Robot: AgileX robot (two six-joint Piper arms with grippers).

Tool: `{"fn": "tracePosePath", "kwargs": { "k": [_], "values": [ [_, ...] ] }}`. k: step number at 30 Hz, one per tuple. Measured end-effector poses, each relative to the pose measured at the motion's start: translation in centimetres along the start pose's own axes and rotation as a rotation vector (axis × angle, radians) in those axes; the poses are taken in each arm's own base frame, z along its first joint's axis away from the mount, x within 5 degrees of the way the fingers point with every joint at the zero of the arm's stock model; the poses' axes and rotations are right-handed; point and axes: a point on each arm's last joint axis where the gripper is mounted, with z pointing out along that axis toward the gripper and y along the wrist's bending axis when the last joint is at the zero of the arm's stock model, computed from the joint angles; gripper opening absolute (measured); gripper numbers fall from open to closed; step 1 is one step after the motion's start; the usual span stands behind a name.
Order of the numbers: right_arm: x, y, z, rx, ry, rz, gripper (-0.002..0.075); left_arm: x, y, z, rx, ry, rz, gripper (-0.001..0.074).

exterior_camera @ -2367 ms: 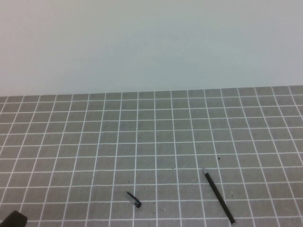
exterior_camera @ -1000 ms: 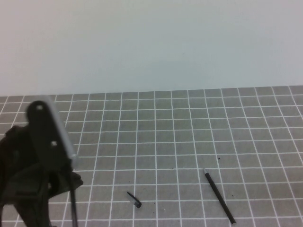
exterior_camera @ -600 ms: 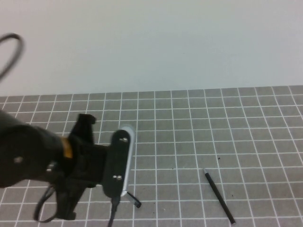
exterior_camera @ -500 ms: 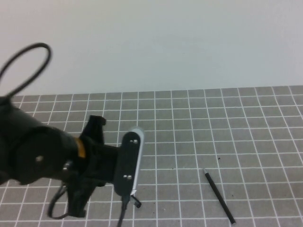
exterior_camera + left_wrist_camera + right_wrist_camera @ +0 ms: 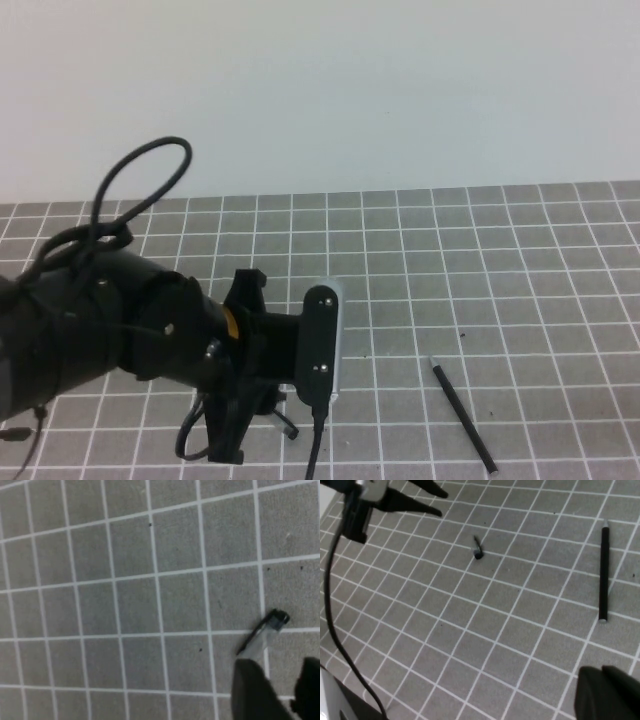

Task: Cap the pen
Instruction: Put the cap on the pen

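1. Clearly, the cap [image 5: 264,631] was seen just beyond the left gripper [image 5: 280,690], whose jaws stood slightly parted, holding nothing.
2. The pen [image 5: 462,416] lay well off to its right, running near-to-far, nearer the closed right gripper [image 5: 607,692].

Table [image 5: 520,260]: grey surface, ruled with a white square grid.
Pen [image 5: 463,416]: black barrel, pale silvery tip.
Cap [image 5: 263,631]: black, with a paler translucent stretch along its length.
Left arm [image 5: 120,330]: black housing, one small orange band, black cables.
Wall [image 5: 400,90]: plain pale grey-white.
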Motion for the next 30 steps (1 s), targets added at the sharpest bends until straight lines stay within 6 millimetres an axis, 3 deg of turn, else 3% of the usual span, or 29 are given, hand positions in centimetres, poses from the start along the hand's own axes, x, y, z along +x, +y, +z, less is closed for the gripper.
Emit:
{"fn": "tracePosePath", "kwargs": {
  "k": [3,7,21,30],
  "values": [
    [0.0,0.0,0.0,-0.003,0.001,-0.002,-0.0003,-0.3,-0.4,1.0,0.034,0.008,0.015,0.0278],
    [0.0,0.1,0.0,-0.011,0.005,-0.008,-0.0003,-1.1,-1.4,2.6,0.090,0.015,0.088,0.0329],
    [0.5,0.8,0.0,-0.071,0.050,-0.056,-0.0003,-0.5,-1.7,4.4,0.137,0.074,0.136,0.0341],
    [0.5,0.7,0.0,-0.068,0.053,-0.058,-0.0003,-0.3,-2.2,4.3,0.196,0.093,0.132,0.0341]
  ]
}}
